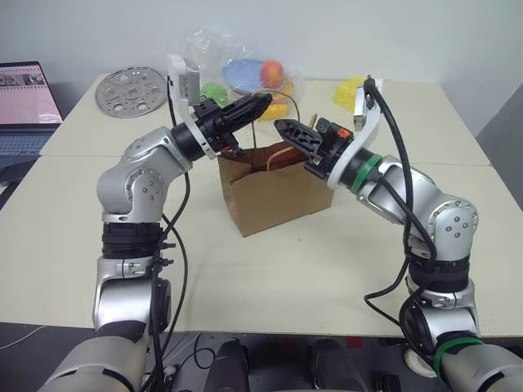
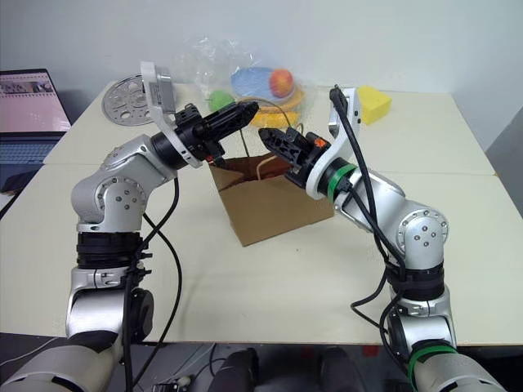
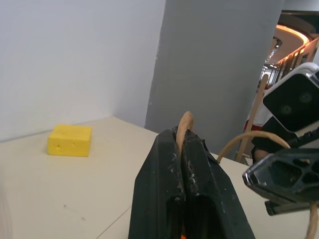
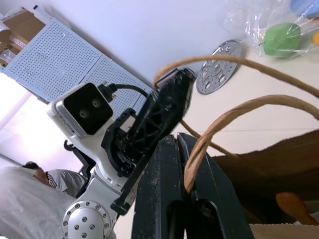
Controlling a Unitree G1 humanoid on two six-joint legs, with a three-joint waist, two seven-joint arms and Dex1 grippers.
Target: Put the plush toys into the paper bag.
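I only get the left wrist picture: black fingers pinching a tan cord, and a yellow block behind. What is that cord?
Observer: It is a loop handle of the paper bag, which stands on the table; the left gripper is shut on it.
Operator: And the black thing beside it?
Observer: The right gripper, shut on the bag's other handle.
Operator: Anything in the bag yet?
Observer: Something orange lies inside, as the right wrist view shows; I cannot tell which toy it is.
Operator: What else is out there?
Observer: A clear plastic bag of fruit and a round metal disc behind.
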